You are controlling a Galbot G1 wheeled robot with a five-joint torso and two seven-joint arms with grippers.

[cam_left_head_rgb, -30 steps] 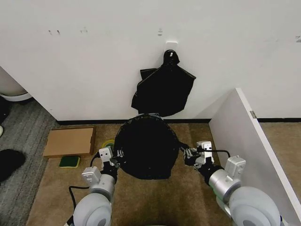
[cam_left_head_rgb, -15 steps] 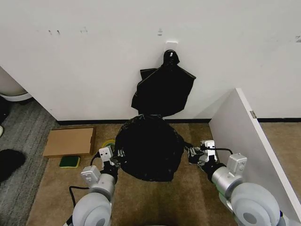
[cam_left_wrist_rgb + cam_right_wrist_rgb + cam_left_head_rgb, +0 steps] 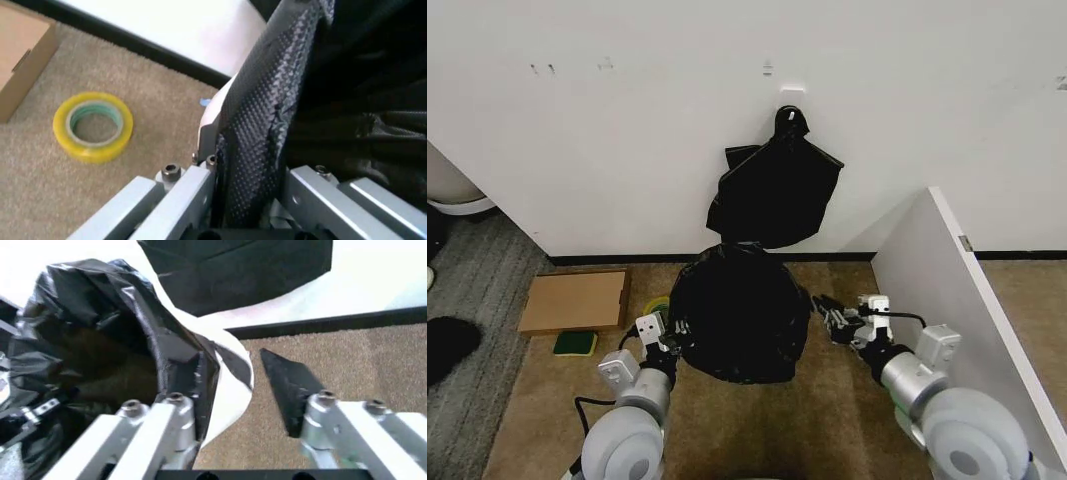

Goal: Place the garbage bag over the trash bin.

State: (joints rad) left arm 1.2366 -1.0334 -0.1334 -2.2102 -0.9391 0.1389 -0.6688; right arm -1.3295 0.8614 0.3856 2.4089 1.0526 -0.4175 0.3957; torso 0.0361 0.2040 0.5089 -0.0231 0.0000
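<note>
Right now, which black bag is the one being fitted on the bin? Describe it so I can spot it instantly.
Start at the white wall and drop to the brown carpet below the hook. The garbage bag is the wrinkly, glossy black film bulging over the round trash bin between both arms. Unlike the flat black bundle hanging above, it stands on the floor.

One garbage bag (image 3: 739, 312) covers one trash bin (image 3: 233, 390), with two pincers alongside. One black bundle (image 3: 775, 190), one cardboard piece (image 3: 575, 301), one tape roll (image 3: 93, 125) and one sponge (image 3: 575, 344).

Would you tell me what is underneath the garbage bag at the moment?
The garbage bag is draped over the trash bin, of which a strip of cream-white wall shows beside the right gripper. Most of the rest of the bin is covered by film.
</note>
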